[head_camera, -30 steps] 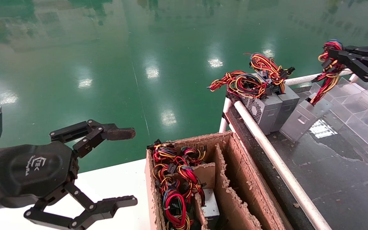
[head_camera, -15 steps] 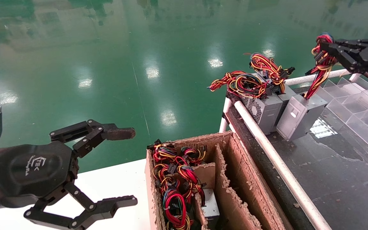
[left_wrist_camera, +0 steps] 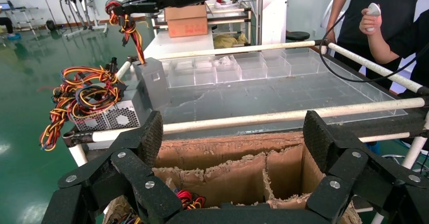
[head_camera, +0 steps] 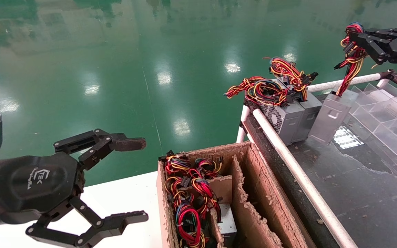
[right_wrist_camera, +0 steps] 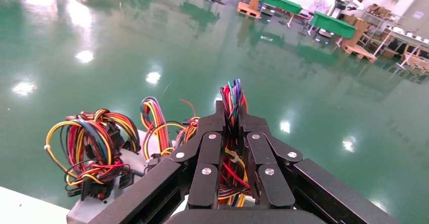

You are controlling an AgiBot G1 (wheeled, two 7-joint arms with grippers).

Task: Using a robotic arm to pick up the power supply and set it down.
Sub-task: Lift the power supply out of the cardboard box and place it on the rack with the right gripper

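Power supply (head_camera: 333, 112) hangs by its wires, pinched in the right tool (head_camera: 357, 41); left tool (head_camera: 129, 181) spread

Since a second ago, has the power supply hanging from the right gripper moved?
Yes. The power supply, held by its wires in the right gripper, has swung upright and now stands closer to the two grey units by the white rail.

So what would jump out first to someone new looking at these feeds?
The right gripper, high at far right, jaws shut on the wire bundle, with the power supply dangling against two others on the black table. Next, the torn cardboard box of wired units, beside the open left gripper.
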